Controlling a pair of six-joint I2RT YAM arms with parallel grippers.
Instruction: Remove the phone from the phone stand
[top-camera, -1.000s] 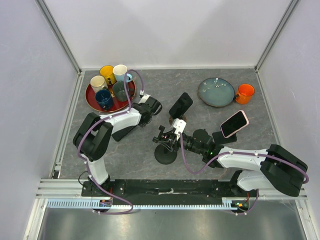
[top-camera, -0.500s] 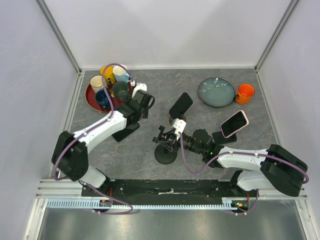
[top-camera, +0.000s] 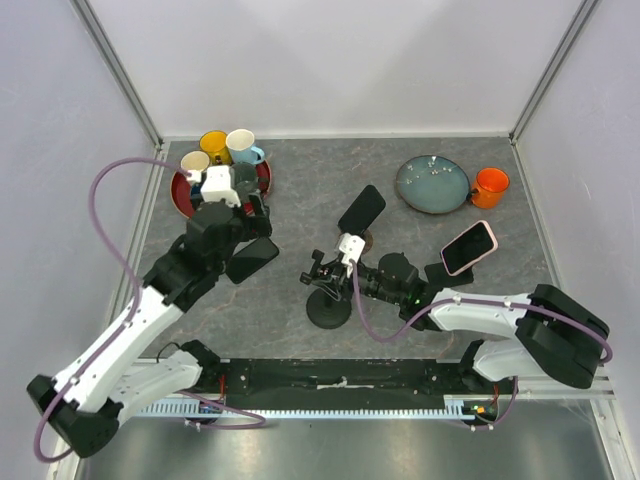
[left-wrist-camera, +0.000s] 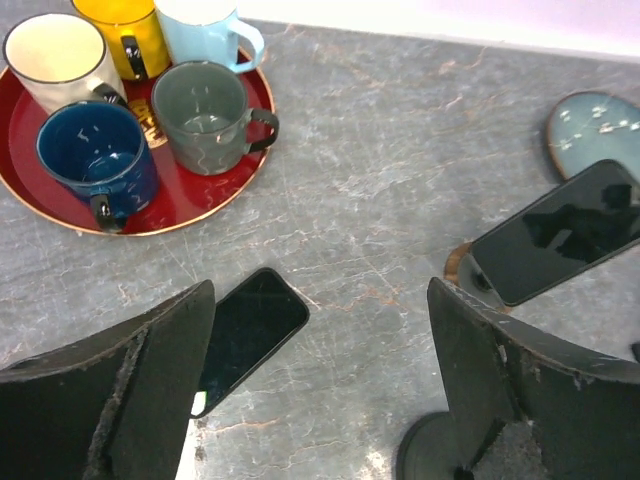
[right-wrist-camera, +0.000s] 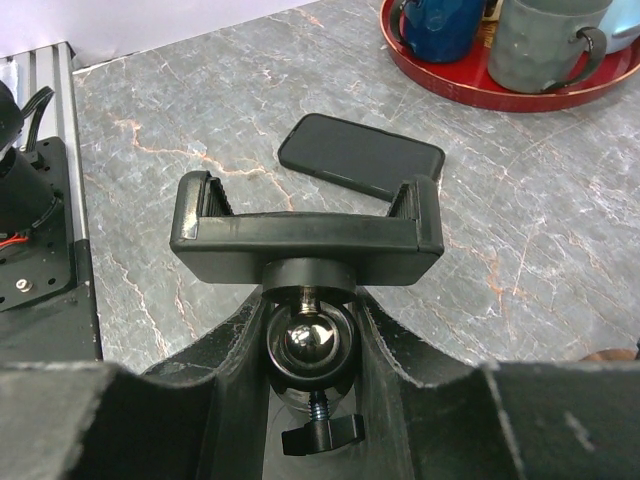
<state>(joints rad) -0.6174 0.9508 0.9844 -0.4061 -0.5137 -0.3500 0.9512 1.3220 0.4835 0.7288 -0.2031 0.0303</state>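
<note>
- Right gripper fills the bottom of its wrist view, its two dark fingers closed against the ball joint of the phone stand.
- The stand's clamp cradle sits just above those fingers and holds nothing.
- The phone lies flat on the grey table beyond the cradle, up and slightly right of it in this view and well apart from it. Its long axis runs nearly across the frame.
- By that layout, the phone is already out of the stand.
- Left gripper hangs over the table with jaws wide and nothing between them.
- In the left wrist view the phone sits at lower left, angled from lower left to upper right, just beside the left finger.
- The left arm is clearly the nearer one to the phone.
- Farther back, a red tray of mugs fills the upper left of that view.
- A second dark phone leans on another stand at the right edge.
- Hidden: the phone's lower end behind the left finger, and the stand's base in the right wrist view.
- From above, the right fingers blur into the dark stand.
</note>
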